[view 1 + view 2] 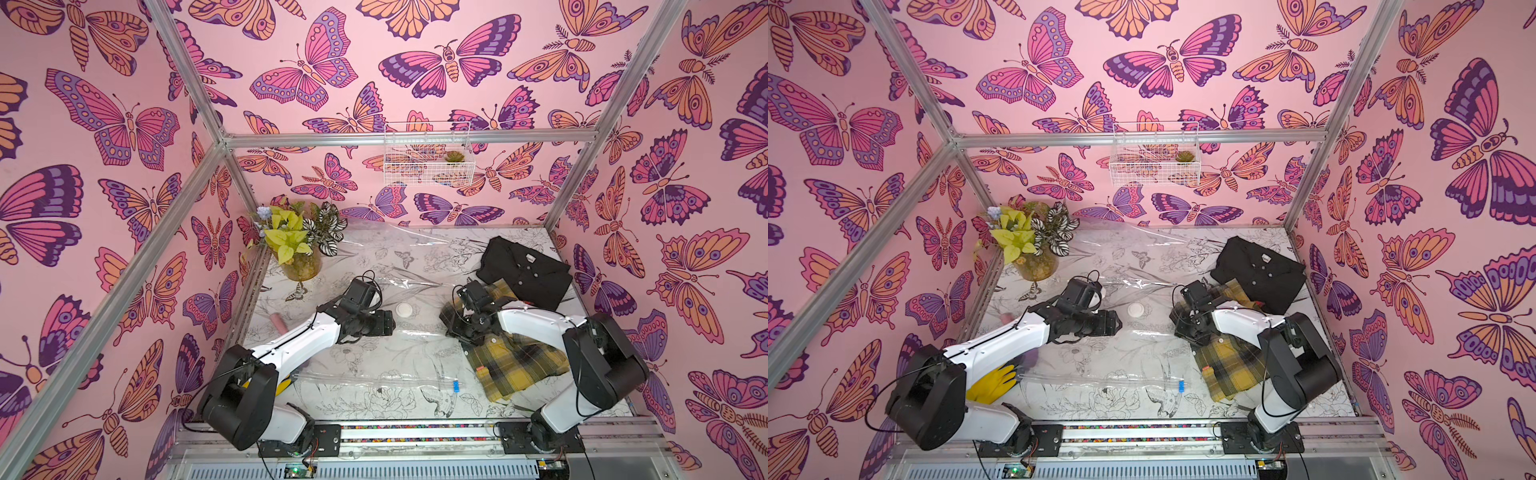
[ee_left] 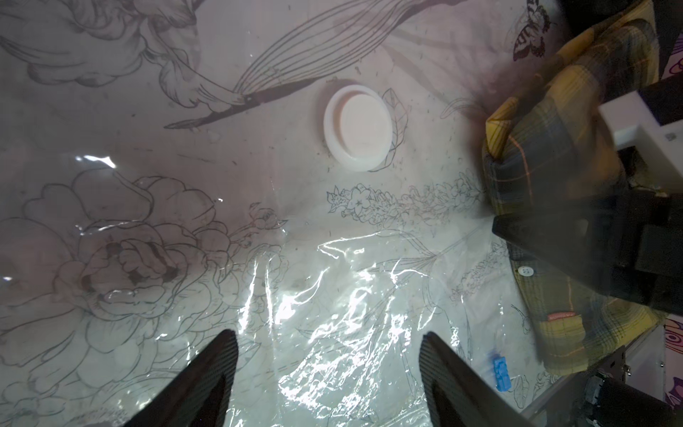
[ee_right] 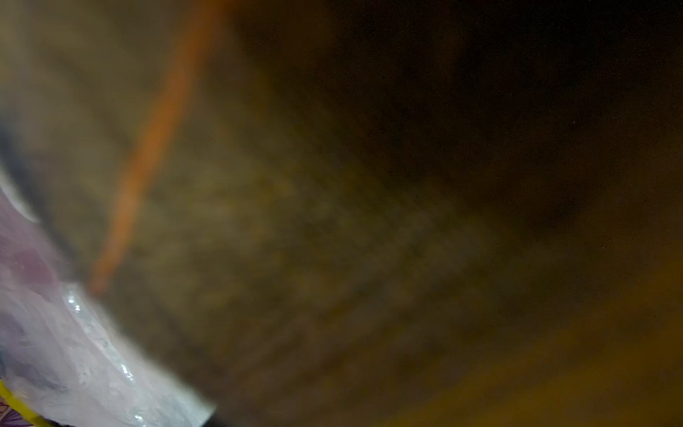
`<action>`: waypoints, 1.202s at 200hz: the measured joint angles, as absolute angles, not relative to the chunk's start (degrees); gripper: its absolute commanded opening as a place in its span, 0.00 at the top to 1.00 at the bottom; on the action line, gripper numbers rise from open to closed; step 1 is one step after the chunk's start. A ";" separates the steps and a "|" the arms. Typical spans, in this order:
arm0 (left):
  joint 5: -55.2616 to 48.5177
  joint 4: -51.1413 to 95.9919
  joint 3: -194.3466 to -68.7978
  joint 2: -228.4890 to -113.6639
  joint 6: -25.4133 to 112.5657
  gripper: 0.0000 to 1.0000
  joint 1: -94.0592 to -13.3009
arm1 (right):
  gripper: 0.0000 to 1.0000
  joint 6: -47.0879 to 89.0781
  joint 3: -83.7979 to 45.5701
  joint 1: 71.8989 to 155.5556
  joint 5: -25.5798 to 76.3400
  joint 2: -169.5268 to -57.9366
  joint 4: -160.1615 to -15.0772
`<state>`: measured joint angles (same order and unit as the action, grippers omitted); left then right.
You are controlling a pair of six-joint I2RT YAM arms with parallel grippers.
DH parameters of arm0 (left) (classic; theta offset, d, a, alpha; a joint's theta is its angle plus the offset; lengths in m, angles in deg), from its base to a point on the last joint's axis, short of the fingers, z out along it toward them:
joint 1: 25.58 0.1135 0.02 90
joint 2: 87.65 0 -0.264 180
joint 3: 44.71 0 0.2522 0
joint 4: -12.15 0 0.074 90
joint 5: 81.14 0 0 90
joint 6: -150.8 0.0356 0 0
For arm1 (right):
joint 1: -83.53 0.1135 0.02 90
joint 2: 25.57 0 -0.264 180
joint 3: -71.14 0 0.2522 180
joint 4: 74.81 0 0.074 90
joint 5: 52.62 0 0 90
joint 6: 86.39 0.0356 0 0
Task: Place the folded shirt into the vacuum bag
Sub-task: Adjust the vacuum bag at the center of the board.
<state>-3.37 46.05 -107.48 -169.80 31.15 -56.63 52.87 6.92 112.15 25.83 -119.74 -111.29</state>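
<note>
Half under the left arm lies a yellow glove [image 1: 994, 382], plain in a top view. The left end effector [image 2: 329, 369] hangs over the vacuum bag [image 1: 374, 357], which lies flat on the worktop [image 1: 415, 411]. Only the left wrist view shows its fingers spread wide, gripping nothing. Beyond them sit the white valve [image 2: 357, 127] and blue slider [image 2: 500, 373]. The right end effector [image 1: 457, 330] is down on the plaid shirt [image 1: 511, 361] at the bag's right edge. Its wrist view is all blurred cloth, so I cannot tell its grip. A black shirt [image 1: 523, 274] lies behind.
</note>
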 measured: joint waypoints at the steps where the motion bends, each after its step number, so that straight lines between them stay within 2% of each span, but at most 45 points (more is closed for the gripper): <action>1: -3.37 46.03 -107.48 -169.84 31.15 0.20 -56.63 | 0.50 52.87 6.70 112.10 25.70 -119.87 -111.29; 72: -3.66 43.08 -106.35 -174.80 30.49 0.21 -56.69 | 0.51 53.70 -5.45 112.06 22.22 -130.93 -108.93; 120: -5.71 38.27 -104.64 -178.93 29.75 0.22 -56.69 | 0.51 51.53 -18.19 111.67 21.87 -140.13 -111.40; 162: -8.29 31.75 -104.88 -181.66 28.39 0.25 -56.69 | 0.49 48.58 -24.29 110.46 20.30 -143.76 -114.20; 198: -9.99 26.44 -107.88 -186.30 27.52 0.26 -56.69 | 0.44 43.73 -25.12 109.74 20.89 -140.35 -120.32; 240: -11.44 24.13 -114.02 -192.37 27.58 0.27 -56.50 | 0.32 39.73 -16.88 105.85 23.99 -121.36 -125.52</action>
